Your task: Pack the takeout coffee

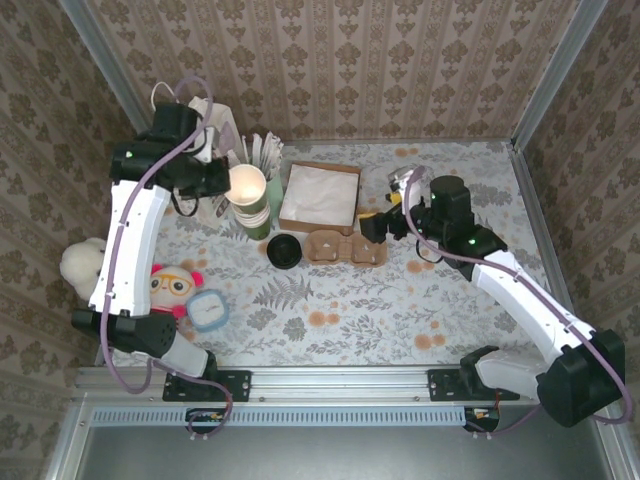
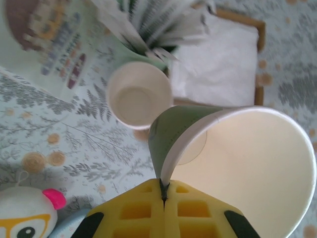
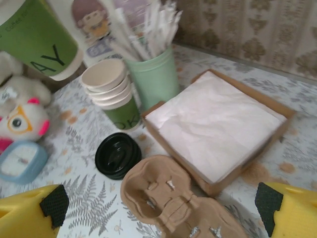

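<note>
Well, the left gripper [image 1: 222,180] is up at the back left of the table, and its yellow fingers [image 2: 148,208] are pinched tight on the rim of the green paper cup [image 2: 183,129]. The cup has no lid on it. It hangs tilted in the air, its cream inside facing up, above the stack of cups [image 2: 138,94] standing on the table. From the right wrist view you can see the held cup [image 3: 34,34] high at the left, with dark letters on its green side, clear of the stack [image 3: 110,91] below it.

Just beside the stack is a mint holder [image 3: 153,79] full of white sticks, and next to that a brown tray of napkins [image 3: 218,119]. The black lid [image 3: 118,154] lies loose on the tablecloth, top up, in front of the stack and just beside the left end of the cardboard carrier [image 3: 173,198]. Both carrier slots are empty.

The right gripper [image 1: 368,228] is high in the air above the table with its jaws spread wide and nothing between them. It isn't touching the cardboard.

A plush toy with glasses [image 1: 170,285] lies at the near left, well away from the carrier.
</note>
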### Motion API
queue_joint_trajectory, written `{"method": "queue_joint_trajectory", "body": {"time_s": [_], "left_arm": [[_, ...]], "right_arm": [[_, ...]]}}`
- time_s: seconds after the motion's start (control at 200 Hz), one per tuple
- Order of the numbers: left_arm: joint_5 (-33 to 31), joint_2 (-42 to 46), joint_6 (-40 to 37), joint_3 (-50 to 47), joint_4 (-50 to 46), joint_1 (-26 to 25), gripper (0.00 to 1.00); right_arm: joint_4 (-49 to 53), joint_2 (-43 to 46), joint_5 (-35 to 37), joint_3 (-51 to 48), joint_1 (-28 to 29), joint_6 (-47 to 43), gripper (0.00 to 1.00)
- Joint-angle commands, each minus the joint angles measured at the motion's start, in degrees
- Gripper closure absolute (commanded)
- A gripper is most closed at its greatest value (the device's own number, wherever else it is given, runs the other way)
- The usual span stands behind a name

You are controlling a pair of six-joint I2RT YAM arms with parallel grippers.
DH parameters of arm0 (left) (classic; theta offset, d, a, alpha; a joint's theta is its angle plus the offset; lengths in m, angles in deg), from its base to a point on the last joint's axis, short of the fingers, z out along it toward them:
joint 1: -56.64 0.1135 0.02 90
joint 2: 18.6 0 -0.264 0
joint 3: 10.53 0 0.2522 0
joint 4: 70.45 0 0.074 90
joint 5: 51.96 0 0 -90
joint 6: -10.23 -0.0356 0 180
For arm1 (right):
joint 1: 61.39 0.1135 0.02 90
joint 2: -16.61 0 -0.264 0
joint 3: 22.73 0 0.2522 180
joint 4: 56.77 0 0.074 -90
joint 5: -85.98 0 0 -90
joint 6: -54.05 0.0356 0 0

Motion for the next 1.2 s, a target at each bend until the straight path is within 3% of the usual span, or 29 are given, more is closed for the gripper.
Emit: {"method": "queue_joint_trajectory", "body": {"time_s": [0.0,0.12,0.39,0.55,0.71,0.825,1.195], "left_arm": [[1.64,2.16,-3.11,-3.02,-4.77,-4.63,1.00],[0.93,2.23,-4.39,-8.16,-2.48,-11.76,1.00],[2.38,1.41,-9.70,-16.26,6.78,-23.59,1.00],[7.08,1.21,-8.39,-23.60,17.40,-26.68,1.00],[4.24,0.10,-5.15,-28.22,23.73,-28.76,1.00],[2.73,-1.18,-1.64,-31.20,27.15,-29.24,1.00],[3.15,-6.70,-2.16,-33.23,26.96,-30.88,1.00]], "right_arm": [[-1.23,-1.40,0.55,1.51,0.81,-4.35,0.00],[-4.36,-2.08,7.16,1.09,0.76,2.86,0.00],[-5.13,2.11,14.21,-4.12,0.78,12.76,0.00],[-3.85,6.47,18.49,-8.32,0.82,19.69,0.00],[4.02,10.17,22.86,-9.73,0.78,26.14,0.00],[6.14,11.49,20.97,-10.98,0.78,28.03,0.00],[4.78,12.98,22.96,-13.73,0.78,29.48,0.00]]}}
